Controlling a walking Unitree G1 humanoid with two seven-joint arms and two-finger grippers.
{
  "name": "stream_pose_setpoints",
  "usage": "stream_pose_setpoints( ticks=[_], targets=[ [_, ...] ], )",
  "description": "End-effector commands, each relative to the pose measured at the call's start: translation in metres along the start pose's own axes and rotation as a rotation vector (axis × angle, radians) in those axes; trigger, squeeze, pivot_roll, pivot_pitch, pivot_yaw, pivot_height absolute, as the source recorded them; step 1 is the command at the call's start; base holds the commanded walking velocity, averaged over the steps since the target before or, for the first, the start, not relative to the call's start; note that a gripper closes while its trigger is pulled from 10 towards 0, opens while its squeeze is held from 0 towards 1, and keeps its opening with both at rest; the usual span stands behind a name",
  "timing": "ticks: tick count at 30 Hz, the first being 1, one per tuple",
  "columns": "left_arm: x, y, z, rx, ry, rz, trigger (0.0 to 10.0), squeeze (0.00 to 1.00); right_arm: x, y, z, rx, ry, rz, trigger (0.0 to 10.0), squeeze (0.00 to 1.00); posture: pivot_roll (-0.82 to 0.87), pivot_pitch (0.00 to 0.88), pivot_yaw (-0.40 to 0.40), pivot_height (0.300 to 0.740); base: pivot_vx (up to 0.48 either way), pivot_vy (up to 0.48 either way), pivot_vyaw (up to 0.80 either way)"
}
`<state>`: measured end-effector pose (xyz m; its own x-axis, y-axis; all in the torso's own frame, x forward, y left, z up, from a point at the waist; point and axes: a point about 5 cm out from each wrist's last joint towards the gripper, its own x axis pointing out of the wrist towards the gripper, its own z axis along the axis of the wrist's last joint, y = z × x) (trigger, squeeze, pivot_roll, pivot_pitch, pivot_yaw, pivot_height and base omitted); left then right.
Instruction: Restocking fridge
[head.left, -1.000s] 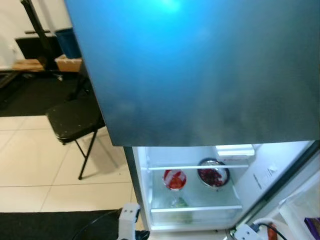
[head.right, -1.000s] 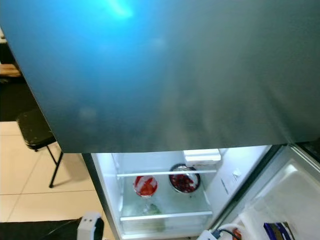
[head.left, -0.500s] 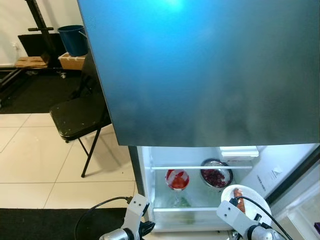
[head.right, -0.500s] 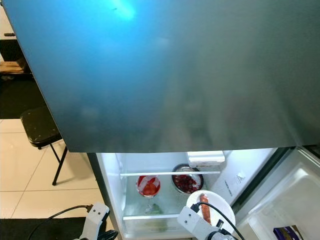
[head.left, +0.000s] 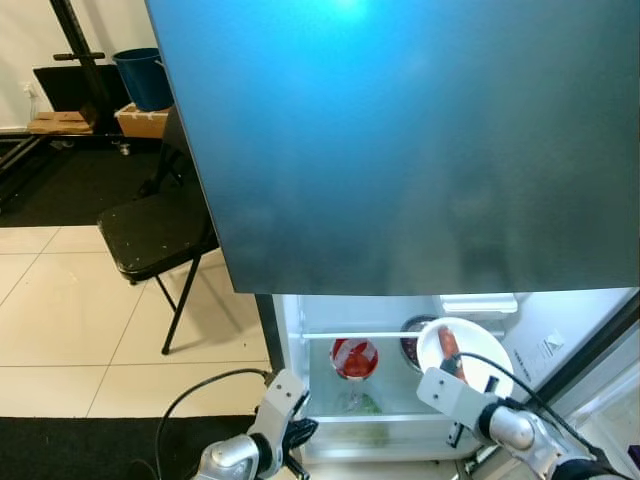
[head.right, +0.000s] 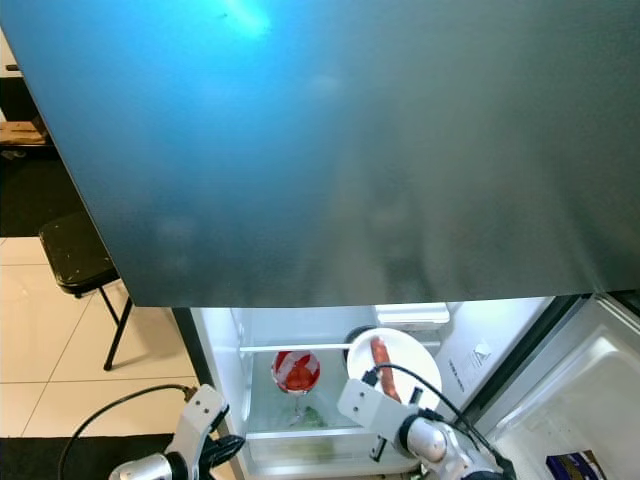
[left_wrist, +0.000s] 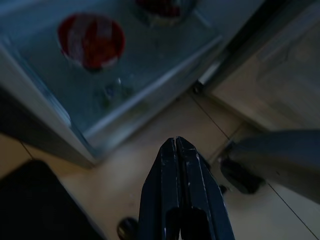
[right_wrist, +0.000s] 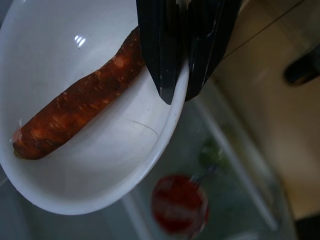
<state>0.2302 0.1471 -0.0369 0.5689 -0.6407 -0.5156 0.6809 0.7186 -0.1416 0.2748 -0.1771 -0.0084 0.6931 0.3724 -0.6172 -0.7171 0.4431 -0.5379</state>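
1. Inside the open fridge, up by its glass shelf: white bowl with sausage, pinched at the rim by the right gripper.
2. Low beside the fridge: left gripper, fingers pressed together, holding nothing.

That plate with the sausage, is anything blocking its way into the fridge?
Partly. The right gripper holds the white plate in front of the metal bowl on the glass shelf. The wine glass stands to its left.

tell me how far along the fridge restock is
Done: the fridge door stands open, and a glass of red food already sits inside. In hand: the right gripper clamps the rim of a white plate carrying a sausage, held at the shelf. Left: setting it down and releasing. The left gripper is shut, idle.
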Motion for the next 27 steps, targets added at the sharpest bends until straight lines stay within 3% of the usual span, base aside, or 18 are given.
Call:
stream_pose_setpoints(
  ticks=[1,8,20,27],
  targets=[
    [-0.003,0.007,0.007,0.045,-0.022,0.005,10.0,0.00,0.002,-0.008,0.010,-0.060,-0.044,-0.012,10.0,0.00,-0.05,0.000,-0.016,0.740,0.000,0.000,0.00],
    [0.000,0.004,0.012,0.079,-0.059,0.003,10.0,0.00,0.003,-0.013,0.016,-0.148,-0.056,0.025,10.0,0.00,-0.05,0.000,-0.016,0.720,0.000,0.000,0.00],
    [0.002,0.000,0.016,0.138,-0.082,0.004,10.0,0.00,0.000,-0.011,0.012,-0.186,-0.039,0.118,10.0,0.00,-0.05,0.000,-0.019,0.670,0.000,0.000,0.00],
    [0.005,-0.003,0.016,0.148,-0.085,0.013,10.0,0.00,-0.003,-0.018,0.011,-0.221,-0.041,0.131,10.0,0.00,-0.05,0.000,-0.020,0.645,0.000,0.000,0.00]
  ],
)
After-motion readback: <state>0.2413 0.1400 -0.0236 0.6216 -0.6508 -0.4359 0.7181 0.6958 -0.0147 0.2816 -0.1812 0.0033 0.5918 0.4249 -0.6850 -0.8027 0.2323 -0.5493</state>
